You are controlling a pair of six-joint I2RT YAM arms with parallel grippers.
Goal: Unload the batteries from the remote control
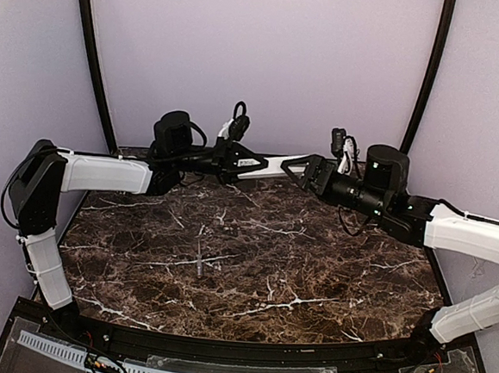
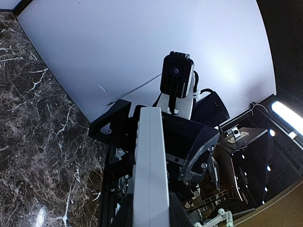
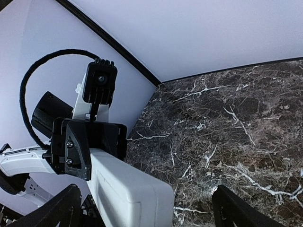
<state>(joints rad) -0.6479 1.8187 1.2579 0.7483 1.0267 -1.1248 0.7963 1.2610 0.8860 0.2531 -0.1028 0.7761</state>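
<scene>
Left black two-finger gripper [image 1: 253,163], clamped on one end of the slim white rectangular plastic remote control [image 1: 275,163], which it carries level in the air over the far side of the dark brown, white-veined marble tabletop [image 1: 329,271], clear of the surface. Right black two-finger gripper [image 1: 292,167] meets the remote's opposite end. In the right wrist view its fingers [image 3: 232,215] stand apart on either side of the white body, with marble showing in the gap, so the jaws read as wide and no longer pinching. No battery door, battery or button is legible on the faces shown. Judged from its look, the remote is light and rigid, with a smooth plastic skin that may slide or twist under a pinch at one end only. The soundest hold is across the narrow width, on the long edges near an end, leaving the battery-side face free for the other arm. On the tabletop, well apart from both grippers, lies a thin grey stick-like tool [image 1: 201,257]. Pale lilac walls [image 1: 260,58] enclose the workspace.
</scene>
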